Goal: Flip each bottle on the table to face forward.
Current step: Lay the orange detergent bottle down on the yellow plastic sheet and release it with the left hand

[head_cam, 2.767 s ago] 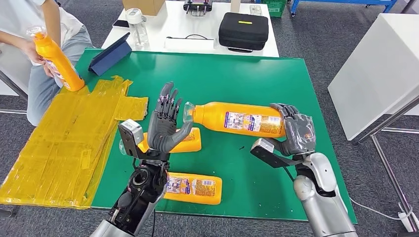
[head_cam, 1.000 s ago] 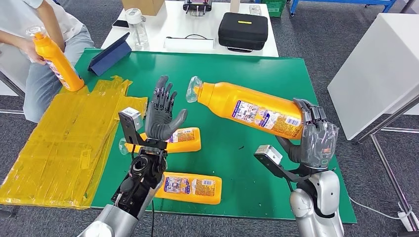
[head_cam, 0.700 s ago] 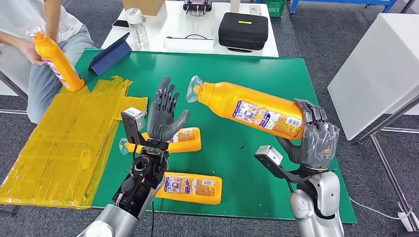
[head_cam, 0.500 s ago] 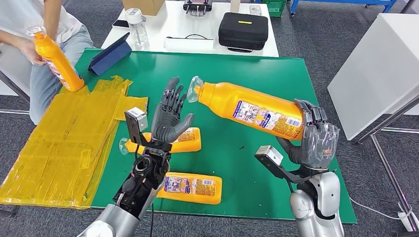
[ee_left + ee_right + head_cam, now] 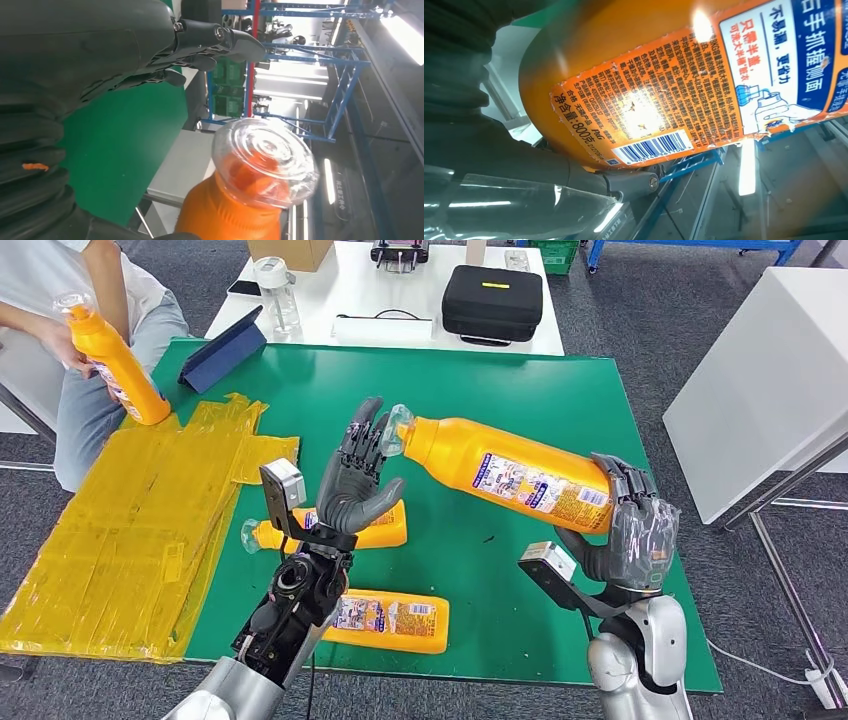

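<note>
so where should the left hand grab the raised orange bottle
Judging from the head view, at the narrow neck just behind the clear cap of the raised orange bottle, coming from the cap end, where the left hand is open. The right hand holds the base.

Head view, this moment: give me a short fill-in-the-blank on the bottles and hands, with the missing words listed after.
1. The raised orange bottle is held at its base by the ____ hand.
2. The left hand reaches toward that bottle's ____ end.
3. The number of orange bottles lying flat on the green table is ____.
4. The person at the table's far corner holds a bottle that stands ____.

Missing words: right; cap; two; upright
</note>
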`<action>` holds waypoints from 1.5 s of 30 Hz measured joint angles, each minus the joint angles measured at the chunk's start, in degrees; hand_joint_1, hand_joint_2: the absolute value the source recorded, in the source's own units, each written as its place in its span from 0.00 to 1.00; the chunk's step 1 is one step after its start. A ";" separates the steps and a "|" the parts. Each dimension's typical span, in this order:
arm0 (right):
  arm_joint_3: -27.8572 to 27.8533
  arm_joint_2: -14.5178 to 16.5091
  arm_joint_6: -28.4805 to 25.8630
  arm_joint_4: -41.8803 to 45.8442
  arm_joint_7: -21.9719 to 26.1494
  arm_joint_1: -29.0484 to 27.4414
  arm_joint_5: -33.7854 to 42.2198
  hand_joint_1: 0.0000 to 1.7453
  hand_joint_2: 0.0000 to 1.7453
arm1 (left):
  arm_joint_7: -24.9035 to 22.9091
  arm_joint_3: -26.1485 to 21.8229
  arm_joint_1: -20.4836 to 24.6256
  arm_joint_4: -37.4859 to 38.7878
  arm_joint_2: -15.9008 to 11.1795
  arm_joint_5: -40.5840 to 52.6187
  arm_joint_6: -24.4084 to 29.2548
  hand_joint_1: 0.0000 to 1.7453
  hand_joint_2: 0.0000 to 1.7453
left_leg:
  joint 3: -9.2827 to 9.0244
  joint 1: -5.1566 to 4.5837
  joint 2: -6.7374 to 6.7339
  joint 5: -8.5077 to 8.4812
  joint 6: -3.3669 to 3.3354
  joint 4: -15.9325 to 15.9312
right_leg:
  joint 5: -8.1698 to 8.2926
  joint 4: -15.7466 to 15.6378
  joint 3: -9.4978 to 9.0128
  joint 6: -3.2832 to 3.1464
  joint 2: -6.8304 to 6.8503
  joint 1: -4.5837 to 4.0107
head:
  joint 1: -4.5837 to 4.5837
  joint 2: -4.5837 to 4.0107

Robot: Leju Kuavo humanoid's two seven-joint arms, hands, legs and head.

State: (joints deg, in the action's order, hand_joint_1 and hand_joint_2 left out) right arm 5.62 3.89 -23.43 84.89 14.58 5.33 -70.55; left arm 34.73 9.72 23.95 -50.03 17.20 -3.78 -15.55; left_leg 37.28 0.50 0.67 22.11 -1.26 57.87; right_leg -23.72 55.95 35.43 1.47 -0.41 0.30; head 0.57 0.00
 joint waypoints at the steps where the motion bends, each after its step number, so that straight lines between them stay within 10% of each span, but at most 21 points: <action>1: -0.03 0.01 0.00 0.00 0.00 -0.03 0.04 1.00 1.00 | 0.00 0.06 -0.02 -0.10 0.00 -0.01 -0.01 0.00 1.00 | 0.00 0.00 0.00 0.00 0.00 0.00 | 0.00 0.00 0.00 0.00 0.00 0.00 | 0.00 -0.01; 45: 7.59 3.65 -11.24 -12.57 9.55 16.49 16.49 1.00 1.00 | 0.11 5.25 -1.71 -1.60 0.54 -0.10 1.66 0.00 1.00 | 0.02 0.01 0.03 -0.04 -0.01 0.00 | 0.01 0.02 0.00 0.00 0.00 -0.01 | 0.01 0.00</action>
State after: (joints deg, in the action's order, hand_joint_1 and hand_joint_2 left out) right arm 13.21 7.53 -34.67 72.32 24.13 21.83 -54.06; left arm 34.84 14.97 22.24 -51.63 17.74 -3.88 -13.90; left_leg 37.29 0.51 0.70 22.07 -1.28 57.87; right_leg -23.71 55.97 35.42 1.47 -0.40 0.29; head 0.57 0.00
